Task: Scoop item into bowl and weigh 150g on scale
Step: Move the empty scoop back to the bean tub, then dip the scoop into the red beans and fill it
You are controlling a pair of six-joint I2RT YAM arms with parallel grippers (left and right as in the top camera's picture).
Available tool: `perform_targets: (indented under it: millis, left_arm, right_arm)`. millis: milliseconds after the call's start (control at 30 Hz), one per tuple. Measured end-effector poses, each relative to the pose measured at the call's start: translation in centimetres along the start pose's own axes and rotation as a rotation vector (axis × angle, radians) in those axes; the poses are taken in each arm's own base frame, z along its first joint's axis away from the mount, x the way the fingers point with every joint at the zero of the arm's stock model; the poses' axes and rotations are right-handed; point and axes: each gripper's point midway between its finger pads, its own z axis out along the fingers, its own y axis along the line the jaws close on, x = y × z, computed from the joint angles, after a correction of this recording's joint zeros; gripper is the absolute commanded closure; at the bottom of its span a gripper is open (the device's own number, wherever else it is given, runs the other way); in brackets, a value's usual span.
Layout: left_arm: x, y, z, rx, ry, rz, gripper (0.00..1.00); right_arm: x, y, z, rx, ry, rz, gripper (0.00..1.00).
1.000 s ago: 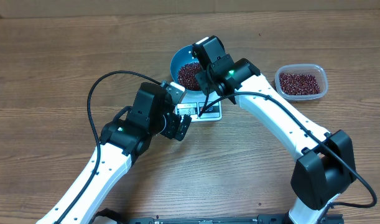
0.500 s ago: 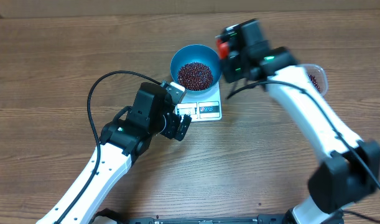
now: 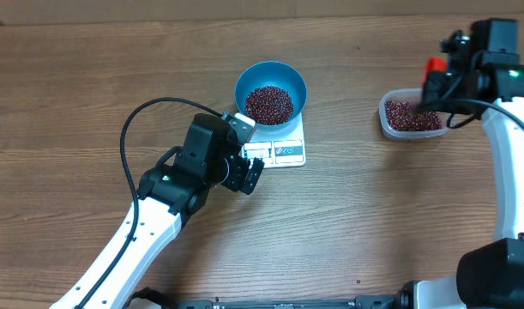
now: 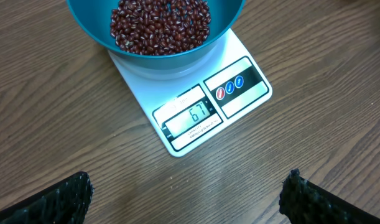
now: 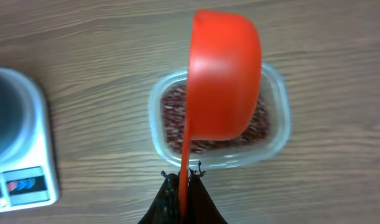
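We hold our left hand spread wide on the near side of the scale, whose display reads 67. The blue bowl sits on it, holding beans. Our right hand is clamped on the red scoop, above the clear container at the desk's far right.

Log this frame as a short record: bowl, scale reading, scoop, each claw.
bowl: blue, sits on the scale, holds beans
display: reads 67
left claw: open, empty, hovering before the scale's front edge
right claw: shut on the scoop handle
scoop: orange, above the clear container of beans
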Motion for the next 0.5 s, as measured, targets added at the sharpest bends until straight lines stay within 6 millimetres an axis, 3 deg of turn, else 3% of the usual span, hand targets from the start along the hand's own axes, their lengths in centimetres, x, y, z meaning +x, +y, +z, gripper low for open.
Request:
perform_targets:
  millis: [200, 500]
  left_arm:
    - [0.0, 0.0, 0.0, 0.000, 0.000, 0.000, 0.00]
    - [0.0, 0.0, 0.0, 0.000, 0.000, 0.000, 0.00]
  right_arm:
    - [2.4, -1.8, 2.1, 0.044, 0.081, 0.030, 0.96]
    - [5.4, -3.0, 8.5, 0.078, 0.255, 0.038, 0.96]
